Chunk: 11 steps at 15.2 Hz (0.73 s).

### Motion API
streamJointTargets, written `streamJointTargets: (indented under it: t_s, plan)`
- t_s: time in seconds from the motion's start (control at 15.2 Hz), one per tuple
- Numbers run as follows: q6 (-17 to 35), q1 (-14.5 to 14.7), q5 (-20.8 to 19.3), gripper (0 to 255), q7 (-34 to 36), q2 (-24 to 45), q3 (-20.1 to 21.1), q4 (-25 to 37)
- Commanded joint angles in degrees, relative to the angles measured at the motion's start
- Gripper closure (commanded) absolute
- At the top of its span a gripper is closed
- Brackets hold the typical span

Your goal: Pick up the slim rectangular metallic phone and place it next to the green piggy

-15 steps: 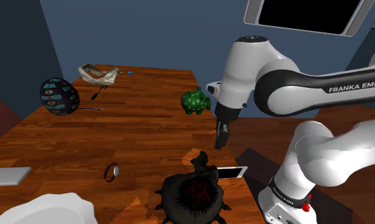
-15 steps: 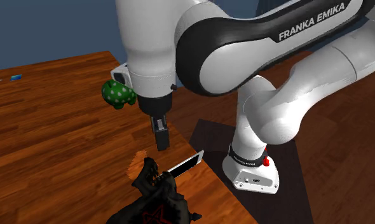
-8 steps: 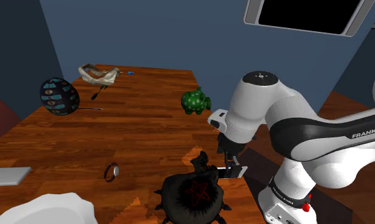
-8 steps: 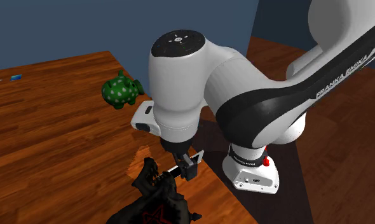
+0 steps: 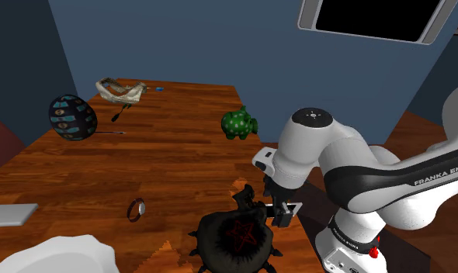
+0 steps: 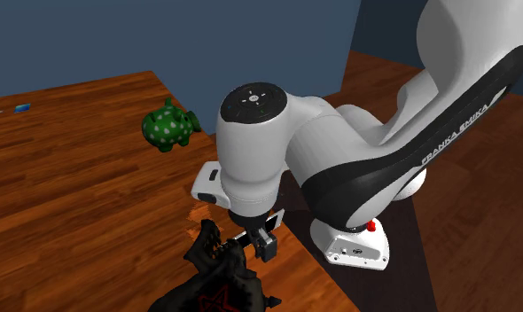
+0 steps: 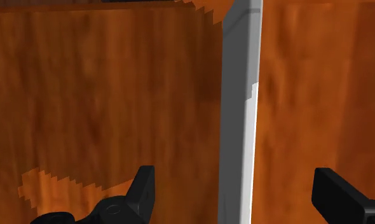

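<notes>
Evidently, the gripper (image 7: 236,175) is held spread astride the grey phone (image 7: 238,95) for clasping, the green piggy (image 5: 237,124) noted at its eleven o'clock.

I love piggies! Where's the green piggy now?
In the shoulder view, the green piggy stands by the right edge of the wooden table, beyond the gripper.

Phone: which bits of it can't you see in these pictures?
Shoulder view: the gripper covers the middle of the phone.
Second exterior view: the gripper and the black spiky thing hide its nearer end.
Wrist view: the picture's edges cut off both its ends.
</notes>
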Motion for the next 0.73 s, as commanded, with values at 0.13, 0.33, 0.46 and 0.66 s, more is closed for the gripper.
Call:
streamJointTargets:
  t_s: [0.13,0.33,0.46,0.66]
  plan:
    - [1.1,0.0,0.1,0,0.0,0.6,0.2,-0.4]
    - [1.1,0.0,0.1,0,0.0,0.6,0.2,-0.4]
    - [1.1,0.0,0.1,255,0.0,0.6,0.2,-0.4]
    - [1.1,0.0,0.1,255,0.0,0.6,0.2,-0.4]
